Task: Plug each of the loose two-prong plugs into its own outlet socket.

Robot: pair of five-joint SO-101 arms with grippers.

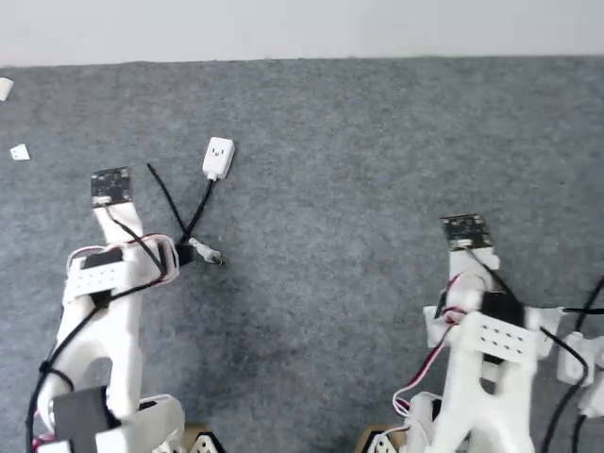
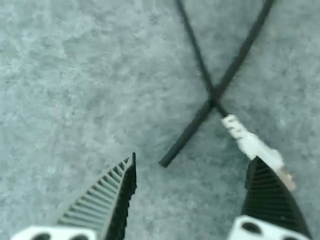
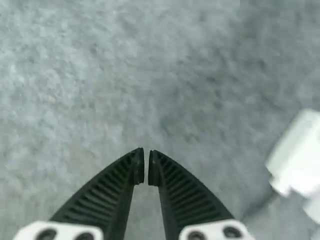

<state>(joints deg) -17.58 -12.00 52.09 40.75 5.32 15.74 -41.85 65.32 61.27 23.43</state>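
Observation:
A white two-prong plug lies on the grey carpet, its black cord crossing a second black cord that runs to a white outlet socket farther back. My left gripper is open just above the carpet. The plug lies at the tip of one finger, not clamped. My right gripper is shut on nothing over bare carpet. A blurred white block, perhaps another socket or plug, lies off to its side.
More white pieces with black cables lie by the right arm's base at the carpet's right edge. Two small white scraps sit at the far left. A pale wall borders the carpet at the back.

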